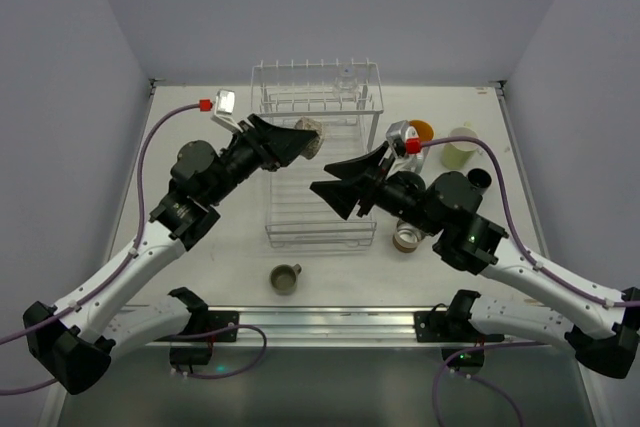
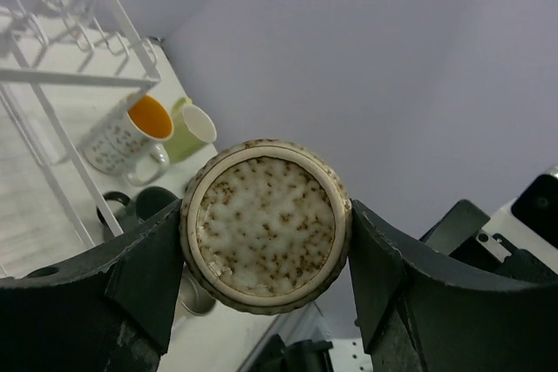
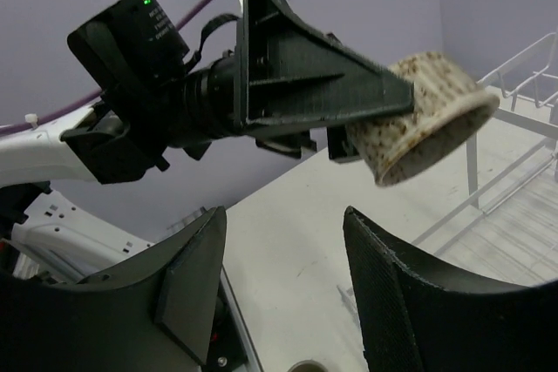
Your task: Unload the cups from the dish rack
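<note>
My left gripper (image 1: pixel 303 142) is shut on a tan speckled cup (image 1: pixel 314 135), held on its side in the air above the white wire dish rack (image 1: pixel 320 217). In the left wrist view the cup's round base (image 2: pixel 266 224) fills the gap between both fingers. My right gripper (image 1: pixel 325 179) hangs open and empty just right of that cup, over the rack's lower basket. The right wrist view shows the speckled cup (image 3: pixel 427 115) beyond my right gripper (image 3: pixel 283 250). A clear glass (image 1: pixel 348 82) stands on the rack's upper shelf.
Right of the rack stand a white cup with orange inside (image 1: pixel 421 131), a pale yellow-green cup (image 1: pixel 460 153) and a brown cup (image 1: pixel 407 238). A small olive cup (image 1: pixel 287 278) sits in front of the rack. Purple walls close in three sides.
</note>
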`<state>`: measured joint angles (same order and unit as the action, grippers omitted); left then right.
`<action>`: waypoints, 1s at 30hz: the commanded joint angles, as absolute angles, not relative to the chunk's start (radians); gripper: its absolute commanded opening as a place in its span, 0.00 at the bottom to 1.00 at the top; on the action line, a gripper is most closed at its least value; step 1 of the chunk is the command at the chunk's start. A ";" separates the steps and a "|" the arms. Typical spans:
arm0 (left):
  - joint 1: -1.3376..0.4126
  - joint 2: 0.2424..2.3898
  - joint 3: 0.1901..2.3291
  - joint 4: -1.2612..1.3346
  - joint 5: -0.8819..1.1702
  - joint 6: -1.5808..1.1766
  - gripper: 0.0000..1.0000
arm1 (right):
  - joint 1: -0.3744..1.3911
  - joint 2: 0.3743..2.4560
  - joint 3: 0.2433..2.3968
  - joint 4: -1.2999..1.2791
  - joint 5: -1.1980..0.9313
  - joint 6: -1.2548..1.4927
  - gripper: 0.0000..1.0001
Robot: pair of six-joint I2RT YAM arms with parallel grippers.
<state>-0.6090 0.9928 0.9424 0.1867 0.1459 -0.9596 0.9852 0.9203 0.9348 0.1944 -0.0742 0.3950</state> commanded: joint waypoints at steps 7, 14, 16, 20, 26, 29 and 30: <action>-0.638 0.930 0.858 0.455 0.288 -1.198 0.29 | 0.980 0.971 1.014 0.235 -0.074 0.347 0.58; -0.672 0.937 0.821 0.494 0.290 -1.219 0.29 | 0.980 0.985 1.028 0.235 -0.057 0.337 0.57; -0.693 0.950 0.813 0.515 0.293 -1.233 0.28 | 0.980 1.003 1.052 0.233 -0.063 0.334 0.56; -0.713 0.946 0.792 0.535 0.287 -1.243 0.28 | 0.980 1.031 1.045 0.294 -0.071 0.350 0.48; -0.715 0.916 0.785 0.520 0.290 -1.239 0.34 | 0.980 1.022 0.967 0.413 -0.075 0.394 0.01; -0.713 0.891 0.793 0.451 0.285 -1.159 0.78 | 0.980 0.997 0.943 0.372 -0.098 0.414 0.00; -0.712 0.882 0.799 0.418 0.285 -1.158 0.87 | 0.982 0.991 0.943 0.341 -0.107 0.414 0.00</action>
